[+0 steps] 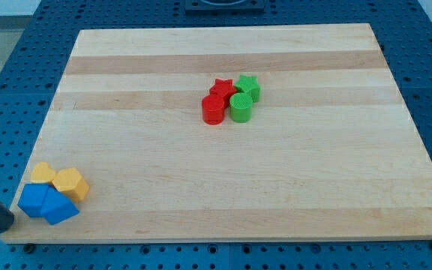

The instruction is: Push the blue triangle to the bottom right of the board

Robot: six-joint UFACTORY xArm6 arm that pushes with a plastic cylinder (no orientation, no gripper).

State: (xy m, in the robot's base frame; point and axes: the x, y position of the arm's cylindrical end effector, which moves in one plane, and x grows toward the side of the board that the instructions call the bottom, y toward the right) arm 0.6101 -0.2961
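Note:
Two blue blocks sit together at the board's bottom left corner. The right one [60,210] looks like the blue triangle, and the left one [32,199] looks like a blue cube. My rod comes in from the view's left edge, and my tip [7,225] rests just left of and slightly below the blue cube, at the board's edge with a small gap. Two yellow blocks [43,174] [71,184] touch the blue pair from above.
A cluster lies midway between the board's left and right sides, towards the top: a red star [222,88], a red cylinder [213,109], a green star [248,86] and a green cylinder [241,107]. The wooden board [276,187] lies on a blue perforated table.

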